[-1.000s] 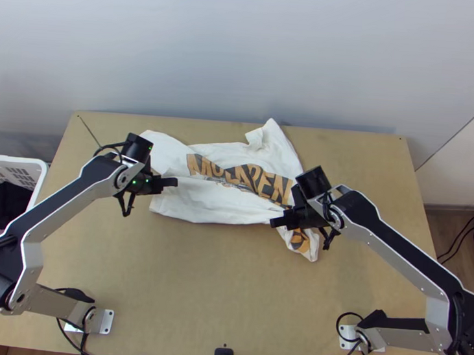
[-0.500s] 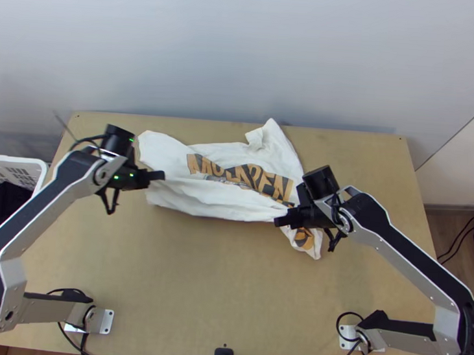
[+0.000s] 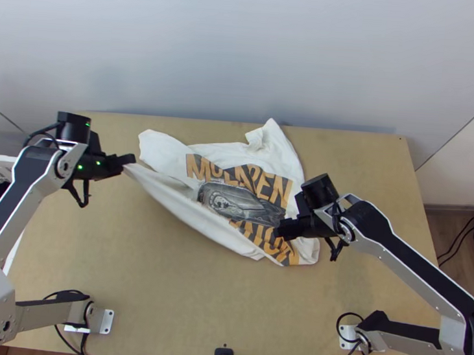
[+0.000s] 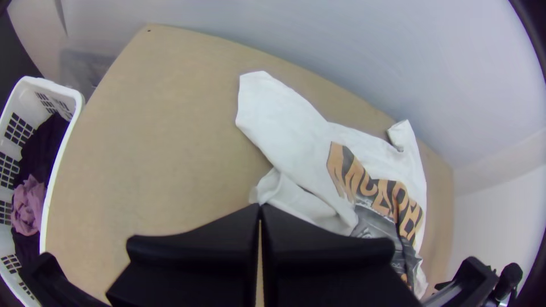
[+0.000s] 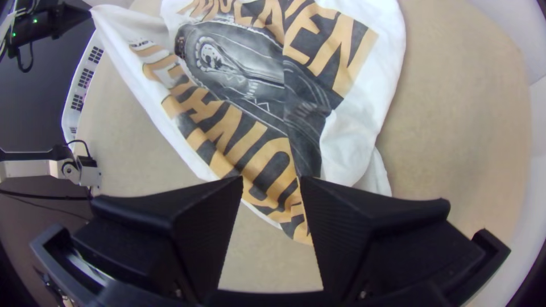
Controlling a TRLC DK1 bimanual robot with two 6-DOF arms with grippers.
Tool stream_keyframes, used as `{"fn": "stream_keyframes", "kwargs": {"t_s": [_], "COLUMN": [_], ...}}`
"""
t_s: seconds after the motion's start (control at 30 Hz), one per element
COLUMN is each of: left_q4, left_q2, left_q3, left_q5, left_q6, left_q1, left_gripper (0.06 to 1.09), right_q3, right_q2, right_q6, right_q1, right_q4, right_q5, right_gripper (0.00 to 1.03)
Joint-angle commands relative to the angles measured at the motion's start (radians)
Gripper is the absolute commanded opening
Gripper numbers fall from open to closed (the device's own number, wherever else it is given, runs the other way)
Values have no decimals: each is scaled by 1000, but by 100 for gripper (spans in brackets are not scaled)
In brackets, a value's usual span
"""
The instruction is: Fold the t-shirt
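- One white cloth t-shirt (image 3: 164, 153) with orange-and-dark print lies rumpled across the light wooden table (image 3: 164, 289), partly spread.
- The black, wide-fingered left gripper (image 3: 131, 160) is closed, pinching a stretched-out edge of it.
- The matching black right gripper (image 3: 277, 231) stands partway open over the printed part, gripping nothing.

Soft, fairly bright light is spreading over the table (image 3: 163, 302) in the top view; dim shadow is lying low along the wall (image 3: 246, 48). In both wrist views, table edges are bowing and lower right corners are showing dark.
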Motion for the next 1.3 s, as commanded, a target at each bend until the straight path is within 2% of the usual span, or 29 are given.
{"fn": "stream_keyframes", "kwargs": {"t_s": [0.0, 0.37, 0.63, 1.03, 1.1, 1.2, 1.23, 1.27], "left_q4": [7, -6, -22, -22, -22, -22, -20, -20], "left_q2": [-1, -1, -7, -13, -11, -5, -5, -4], "left_q3": [23, 32, 18, -16, -19, -23, -25, -26], "left_q5": [29, 40, 48, 52, 51, 52, 52, 52], "left_q6": [-24, -26, -26, -26, -30, -35, -35, -38], "left_q1": [45, 46, 40, 19, 13, 5, 3, 2], "left_gripper": [10, 10, 10, 10, 10, 10, 10, 10], "right_q3": [6, -139, -223, -274, -281, -290, -290, -287], "right_q2": [-30, -116, -109, -64, -59, -52, -47, -38], "right_q6": [6, -54, -79, -112, -115, -117, -120, -132], "right_q1": [-23, -26, 14, -63, -62, -52, -48, -40], "right_q4": [-10, -11, 18, 50, 50, 50, 52, 53], "right_q5": [1, 38, 119, 141, 141, 141, 141, 141], "right_gripper": [52, 52, 52, 51, 45, 44, 39, 21]}}
